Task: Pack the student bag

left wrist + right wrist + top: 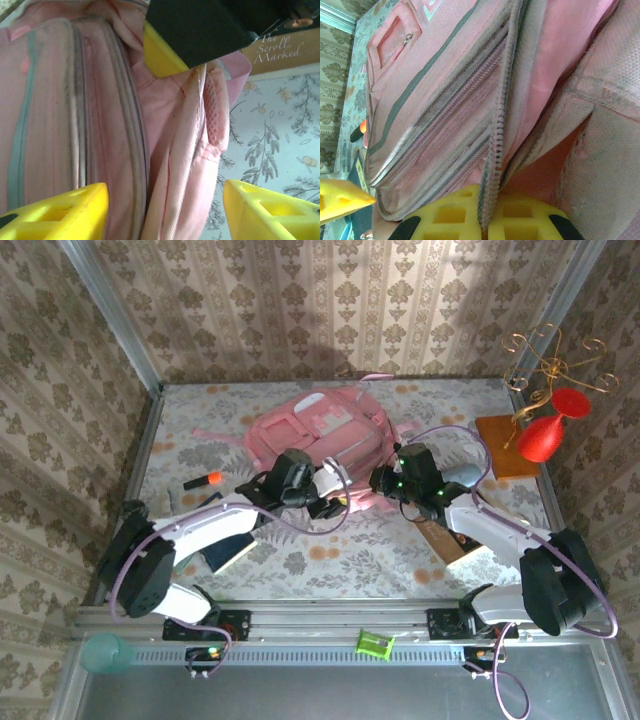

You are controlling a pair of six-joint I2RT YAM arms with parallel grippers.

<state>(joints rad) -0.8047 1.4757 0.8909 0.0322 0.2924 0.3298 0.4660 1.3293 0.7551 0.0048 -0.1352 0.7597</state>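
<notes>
Marker: an orange-tipped marker (203, 480) is seen at nine o'clock on the patterned table (440, 405), near the bag but outside it, so it is judged not yet packed.

Dark flat item: a dark flat item (228, 550), possibly a book, is seen at eight o'clock, partly covered by the left forearm.

Left gripper: the left gripper (165, 210) is held roughly half open at the bag's near edge. Loose pink fabric is straddled by its yellow fingers but nothing is clamped. It is judged to be placed there to take the other lip of the opening.

Student bag: the student bag (320, 430) is laid flat at twelve o'clock, pockets facing up. Its zipped edge is turned toward six o'clock, judged so that it can be reached by both arms.

Right gripper: the right gripper (485, 212) is closed on the bag's zip edge, with the zipper line pinched between its pads. The edge is judged to be held so that the mouth can be pulled open.

Titled book: a brown titled book (280, 50) is seen at four o'clock, just beside the bag, judged to be waiting for packing.

Red vase: a red vase (545, 435) is seen at two o'clock by a wooden block (497, 447), well apart from the bag.
</notes>
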